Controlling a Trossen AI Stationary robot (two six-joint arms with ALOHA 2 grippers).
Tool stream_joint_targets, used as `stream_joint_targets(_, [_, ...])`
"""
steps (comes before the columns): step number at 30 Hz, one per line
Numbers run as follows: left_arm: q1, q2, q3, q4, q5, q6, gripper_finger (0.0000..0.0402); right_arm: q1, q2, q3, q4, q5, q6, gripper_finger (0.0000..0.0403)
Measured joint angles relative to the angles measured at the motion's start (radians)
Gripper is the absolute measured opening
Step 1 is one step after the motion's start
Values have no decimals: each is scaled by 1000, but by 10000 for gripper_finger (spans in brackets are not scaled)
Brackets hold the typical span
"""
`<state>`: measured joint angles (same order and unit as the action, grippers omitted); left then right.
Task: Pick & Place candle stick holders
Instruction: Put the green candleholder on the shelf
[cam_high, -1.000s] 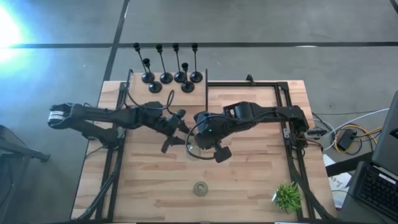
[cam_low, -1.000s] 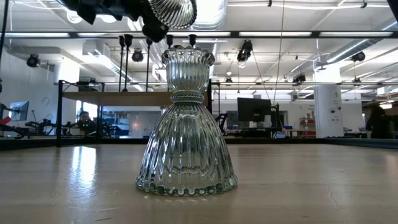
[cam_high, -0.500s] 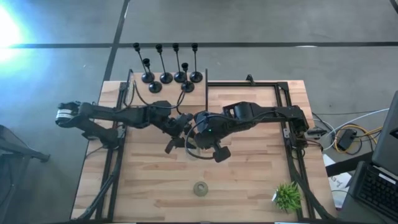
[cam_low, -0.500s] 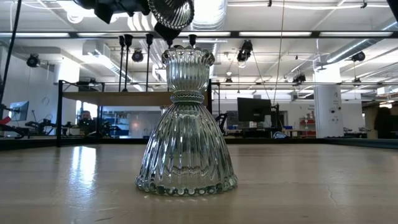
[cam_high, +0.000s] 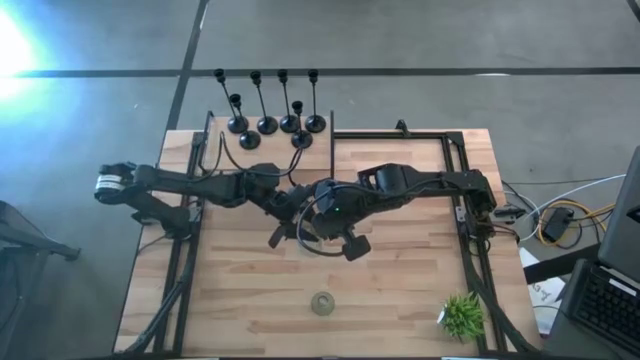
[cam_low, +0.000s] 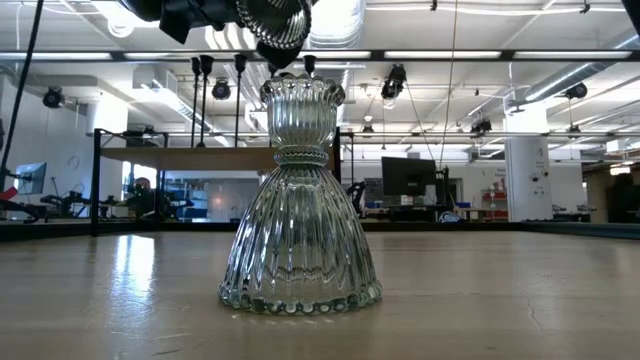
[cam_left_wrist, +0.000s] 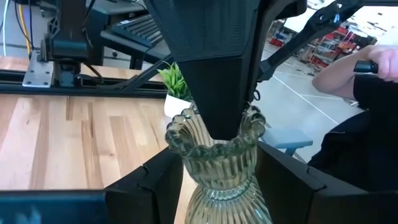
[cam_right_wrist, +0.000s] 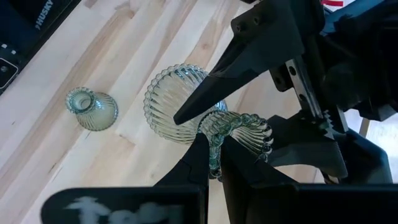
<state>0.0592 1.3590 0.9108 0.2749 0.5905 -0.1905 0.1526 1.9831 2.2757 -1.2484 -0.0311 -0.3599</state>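
Note:
My right gripper (cam_high: 318, 222) is shut on a clear-greenish ribbed glass candle stick holder (cam_left_wrist: 217, 162), held high over the table's middle. My left gripper (cam_left_wrist: 217, 186) is open, with one finger on either side of this holder below its scalloped cup; I cannot tell whether they touch it. A second glass holder (cam_high: 322, 303) stands on its base near the table's near edge and fills the low view (cam_low: 300, 200). Several black thin-stemmed holders (cam_high: 265, 110) stand on their round bases past the far left corner. My right gripper pinches the scalloped rim (cam_right_wrist: 214, 134) of the holder's cup, one finger inside the cup (cam_left_wrist: 211, 81) and the other outside it. The fingers come from above, pointing down. The holder hangs below them with its rim up, clear of the table; its round base (cam_low: 272, 18) shows from below.
A small green spiky plant (cam_high: 462, 315) stands at the near right corner. A black metal frame (cam_high: 470, 200) runs along the table's edges. A person's arm (cam_left_wrist: 348, 74) shows in the room beyond the table. Bare wood lies at the near left.
My left gripper has gone toward the table's right edge, up to the glass holder that my right gripper holds, and its fingers now stand on either side of it. My right gripper and the holder have kept nearly still.

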Motion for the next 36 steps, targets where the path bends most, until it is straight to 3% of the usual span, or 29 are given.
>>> stream_joint_targets(5, [0,3,0,2,1,-7,185,0,0,0,-1,0,-2,11])
stream_joint_targets(11, [0,5,0,2,-2,-18,131,0,0,0,-2,5,-7,11])
stream_joint_targets(23, [0,5,0,2,-2,-5,131,0,-1,0,2,6,16,17])
stream_joint_targets(28, [2,0,0,5,-27,8,131,1,-17,4,-23,118,134,56])
stream_joint_targets(36, [-1,-29,-4,-58,-63,57,128,-5,-82,-5,-259,264,396,130])
